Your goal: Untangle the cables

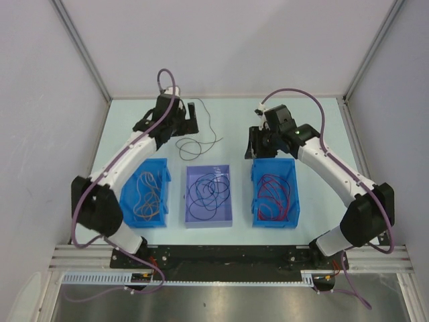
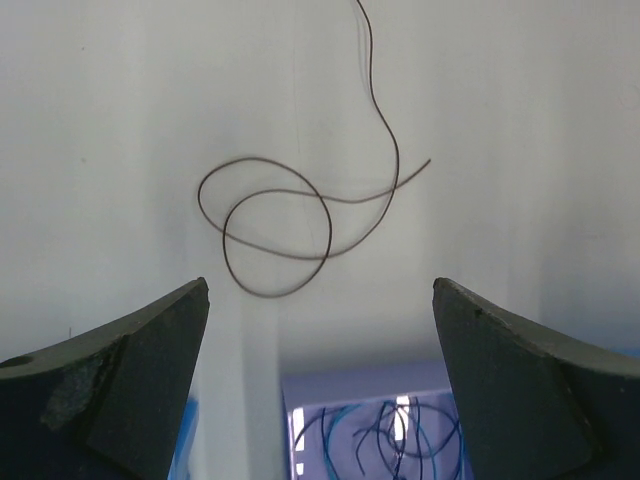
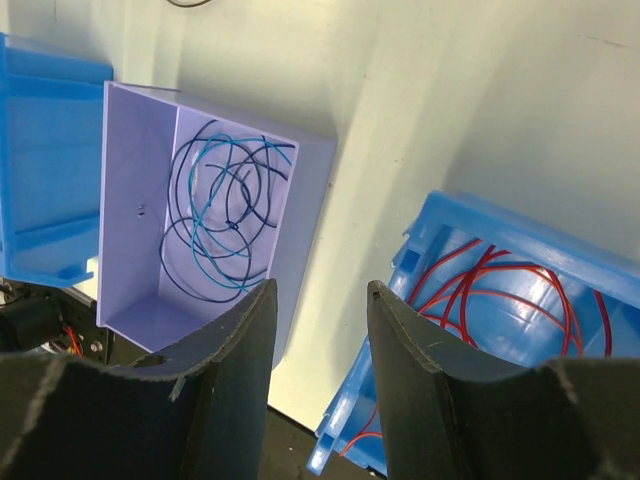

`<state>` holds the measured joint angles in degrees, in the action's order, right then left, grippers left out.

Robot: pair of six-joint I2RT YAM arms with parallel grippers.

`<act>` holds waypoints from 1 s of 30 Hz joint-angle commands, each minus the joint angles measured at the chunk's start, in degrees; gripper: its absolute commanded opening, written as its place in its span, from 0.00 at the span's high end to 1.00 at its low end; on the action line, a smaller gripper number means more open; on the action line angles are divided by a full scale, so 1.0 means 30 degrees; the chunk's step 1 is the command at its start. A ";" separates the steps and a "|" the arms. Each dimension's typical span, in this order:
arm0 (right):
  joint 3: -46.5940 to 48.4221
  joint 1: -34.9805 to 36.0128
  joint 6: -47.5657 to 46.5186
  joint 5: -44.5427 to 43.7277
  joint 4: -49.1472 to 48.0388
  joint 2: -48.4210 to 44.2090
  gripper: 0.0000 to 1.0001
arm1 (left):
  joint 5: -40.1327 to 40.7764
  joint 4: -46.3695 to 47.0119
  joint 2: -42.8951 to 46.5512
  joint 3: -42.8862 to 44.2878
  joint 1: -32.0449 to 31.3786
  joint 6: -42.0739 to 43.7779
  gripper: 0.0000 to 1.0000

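Note:
One loose dark cable (image 1: 213, 131) lies curled on the pale table behind the bins. My left gripper (image 1: 192, 118) hovers beside it, open wide and holding nothing. In the left wrist view the cable (image 2: 372, 80) makes a double loop ahead of the gripper (image 2: 320, 290). Orange-tan cables (image 1: 146, 193) fill the left blue bin, dark navy and teal cables (image 1: 206, 191) the lavender bin, red cables (image 1: 273, 194) the right blue bin. My right gripper (image 1: 261, 149) hangs over the gap between the lavender and right bins, partly open and empty (image 3: 321, 290), with the navy cables (image 3: 215, 210) and red cables (image 3: 500, 285) on either side.
Three bins stand in a row near the arm bases: left blue bin (image 1: 144, 223), lavender bin (image 1: 208, 224), right blue bin (image 1: 275, 223). White walls enclose the table on three sides. Thick purple hoses run along both arms.

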<state>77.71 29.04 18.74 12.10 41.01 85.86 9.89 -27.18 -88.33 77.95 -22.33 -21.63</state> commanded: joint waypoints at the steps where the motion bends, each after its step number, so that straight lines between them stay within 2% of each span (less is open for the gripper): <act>1: 0.0375 0.0019 -0.0651 0.0713 -0.0927 0.0264 0.54 | 0.0834 -0.0461 -0.3238 0.3395 -0.0087 -0.0262 0.02; 6: 0.0317 -0.0011 -0.1003 0.0889 -0.0869 0.0528 0.54 | 0.0659 -0.1106 -0.6848 0.7520 -0.0058 0.0674 0.03; 18: 0.0112 -0.0011 -0.1267 0.1329 -0.0840 0.0822 0.55 | 0.0160 -0.2718 -1.5986 1.6869 -0.0058 0.0676 0.09; 23: -0.0034 0.0018 -0.1179 0.1417 -0.0839 0.0734 0.55 | -0.0073 -0.1841 -1.7341 1.7405 -0.0029 0.0881 0.14; 30: -0.0152 0.0164 -0.1149 0.1651 -0.0898 0.0997 0.55 | -0.0132 -0.0902 -1.8571 1.8048 -0.0028 0.1407 0.27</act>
<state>77.45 29.06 15.86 15.99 39.92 88.36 10.09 -33.17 -143.04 127.37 -22.37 -19.44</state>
